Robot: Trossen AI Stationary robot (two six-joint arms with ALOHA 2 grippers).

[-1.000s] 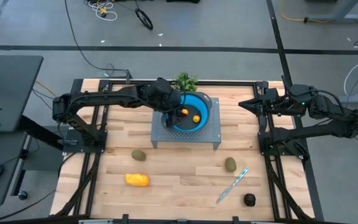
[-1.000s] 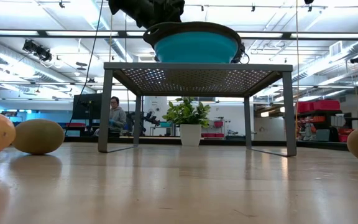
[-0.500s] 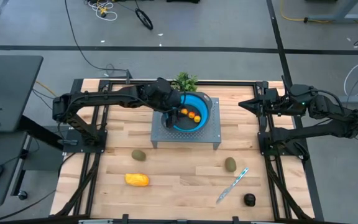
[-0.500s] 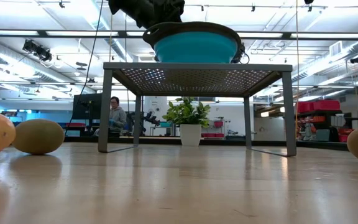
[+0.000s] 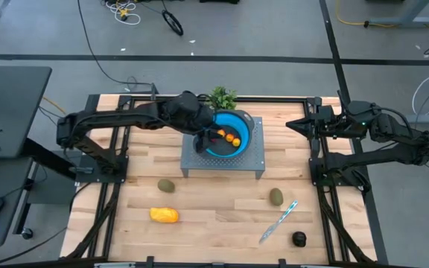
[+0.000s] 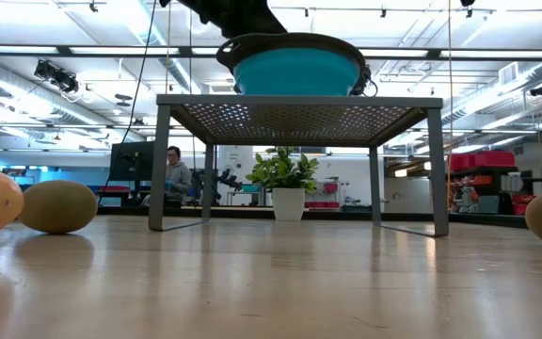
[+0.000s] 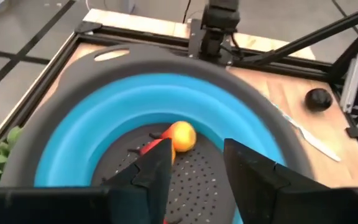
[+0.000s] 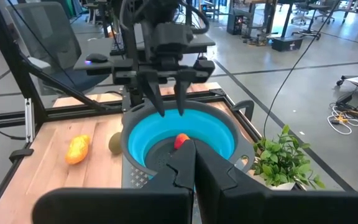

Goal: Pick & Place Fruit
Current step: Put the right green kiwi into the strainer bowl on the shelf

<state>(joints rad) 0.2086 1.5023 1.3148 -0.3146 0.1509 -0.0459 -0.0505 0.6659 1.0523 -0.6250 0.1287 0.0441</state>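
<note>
A blue bowl (image 5: 238, 123) with a grey rim stands on a perforated metal stand (image 5: 258, 159) at the middle far side of the table. Small round orange fruits (image 5: 234, 139) lie in it; more than one orange fruit (image 7: 183, 135) shows in the left wrist view. My left gripper (image 8: 166, 102) hovers open over the bowl's left part, empty. Two olive-brown ovals (image 5: 167, 185) (image 5: 275, 196), a yellow-orange oblong (image 5: 164, 215) and a black round fruit (image 5: 299, 238) lie on the wooden table. My right gripper (image 8: 194, 163) waits shut at the right, pointing toward the bowl.
A knife (image 5: 278, 222) with a light-blue handle lies near the table's front right. A green plant sprig (image 5: 220, 97) stands just behind the bowl. The stand's legs (image 6: 163, 165) lift the bowl well above the tabletop.
My left gripper has risen a little above the bowl. The fruits on the table have kept their places.
</note>
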